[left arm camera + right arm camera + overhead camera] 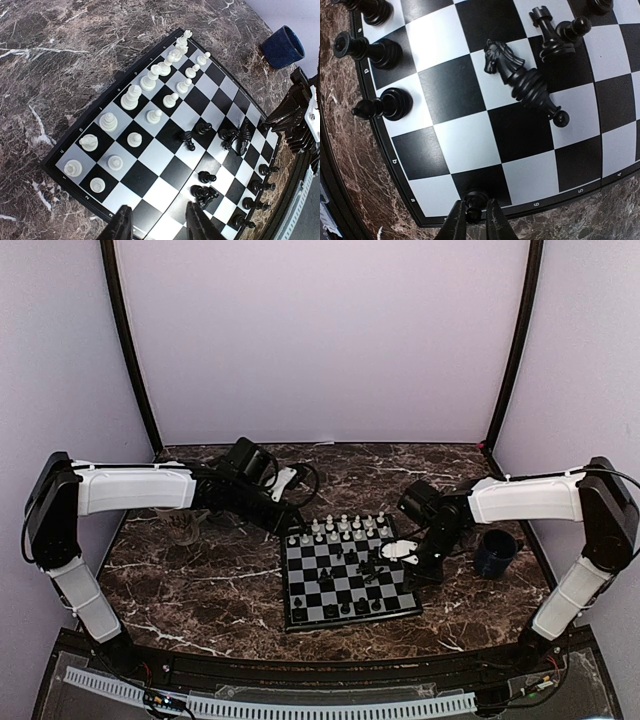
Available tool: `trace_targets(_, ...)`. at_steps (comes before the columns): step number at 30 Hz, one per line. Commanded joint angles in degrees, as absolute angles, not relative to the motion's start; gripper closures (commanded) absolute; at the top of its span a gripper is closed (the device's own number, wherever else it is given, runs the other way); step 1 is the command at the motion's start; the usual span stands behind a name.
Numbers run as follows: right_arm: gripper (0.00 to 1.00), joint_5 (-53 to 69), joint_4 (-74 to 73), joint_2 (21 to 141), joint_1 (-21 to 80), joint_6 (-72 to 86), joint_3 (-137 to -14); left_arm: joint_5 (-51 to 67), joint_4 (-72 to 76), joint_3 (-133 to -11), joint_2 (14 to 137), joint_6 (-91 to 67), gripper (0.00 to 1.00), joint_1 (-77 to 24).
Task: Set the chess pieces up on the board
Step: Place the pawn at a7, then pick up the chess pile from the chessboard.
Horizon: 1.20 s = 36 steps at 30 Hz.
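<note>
black pawn [473,205] stands on an edge square of the board [470,145], seemingly just being placed; right gripper [474,222] jaws flank it closely, pinching or loose i cannot tell; left gripper [159,226] jaws gape empty; next probably lift clear, then right the toppled black pieces [530,85].

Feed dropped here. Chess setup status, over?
Left fingers open, empty, near board. Right fingers pinching black piece on an edge square. White pieces placed; black knight toppled mid-board.

Left arm [130,488] and right arm [525,498]: white shells, black joints.
</note>
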State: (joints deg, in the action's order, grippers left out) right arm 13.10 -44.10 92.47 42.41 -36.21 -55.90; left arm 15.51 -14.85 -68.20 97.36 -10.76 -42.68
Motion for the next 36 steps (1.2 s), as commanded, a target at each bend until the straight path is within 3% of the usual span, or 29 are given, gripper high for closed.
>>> trace_targets(1, 0.80, 13.43, -42.63, 92.93, 42.98, -36.12, -55.76, 16.28, -14.80, -68.25, 97.47, -11.06, 0.61, -42.98)
trace_targets(10, 0.62, 19.56, -47.60, 89.62, 41.27, -36.36, -62.57, 16.79, -15.52, -68.33, 97.06, -10.49, 0.61, -43.07)
trace_targets(16, 0.61, 20.92, -46.34, 93.97, 39.50, -38.92, -65.30, 21.84, -12.91, -66.63, 95.07, -8.66, 0.61, -44.05)
trace_targets(36, 0.61, 26.42, -40.21, 105.90, 36.41, -41.36, -68.36, 20.21, -13.87, -65.98, 92.89, -7.98, 0.60, -44.96)
